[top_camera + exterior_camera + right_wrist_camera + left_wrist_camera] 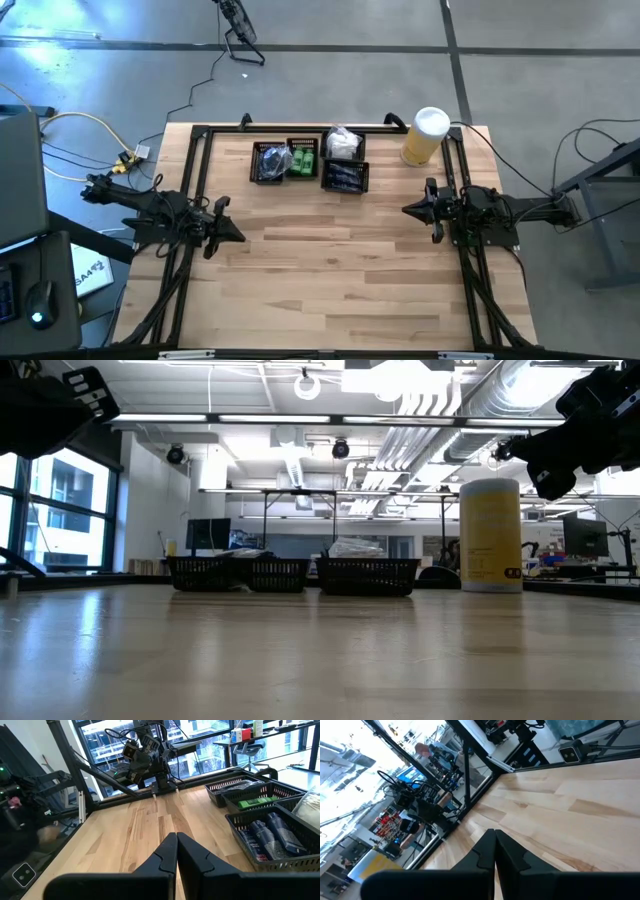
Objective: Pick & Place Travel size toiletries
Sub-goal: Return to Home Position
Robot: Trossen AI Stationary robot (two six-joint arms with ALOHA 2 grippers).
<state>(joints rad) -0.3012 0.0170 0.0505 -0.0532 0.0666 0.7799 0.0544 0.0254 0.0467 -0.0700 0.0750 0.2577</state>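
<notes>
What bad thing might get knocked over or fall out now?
Maybe. The yellow cylinder stands tall near the right gripper; a wide swing might tip it. The white sachets pile above a tray rim, so a bump might spill them. The left gripper waits far from both.

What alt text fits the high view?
Black trays of toiletries sit grouped at the far middle of a wooden table, with a yellow cylinder to their right. Both arms rest at the table's sides, with the left tool and right tool shut and empty.
</notes>
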